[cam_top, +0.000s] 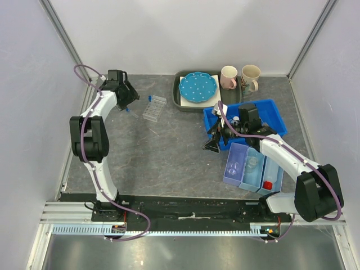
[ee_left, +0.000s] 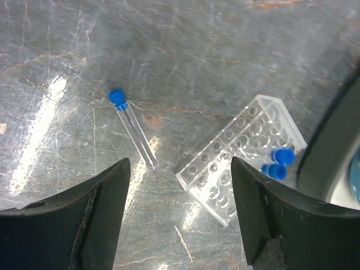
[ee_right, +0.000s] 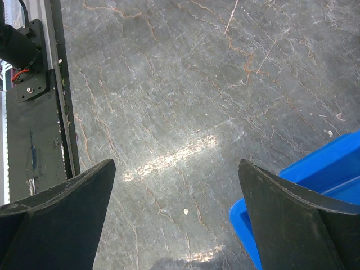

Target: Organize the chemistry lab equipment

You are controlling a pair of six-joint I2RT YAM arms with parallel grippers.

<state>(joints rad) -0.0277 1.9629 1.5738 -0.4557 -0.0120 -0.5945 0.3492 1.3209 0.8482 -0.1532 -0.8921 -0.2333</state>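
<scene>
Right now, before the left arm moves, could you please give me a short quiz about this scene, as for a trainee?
1. True or false: the loose blue-capped tube lies flat on the table, outside the clear rack.
2. How many blue caps show in the rack? A) none B) two C) five
3. Fill in: the left hand is ____ and holds nothing.
Key: 1 true; 2 B; 3 open.
</scene>
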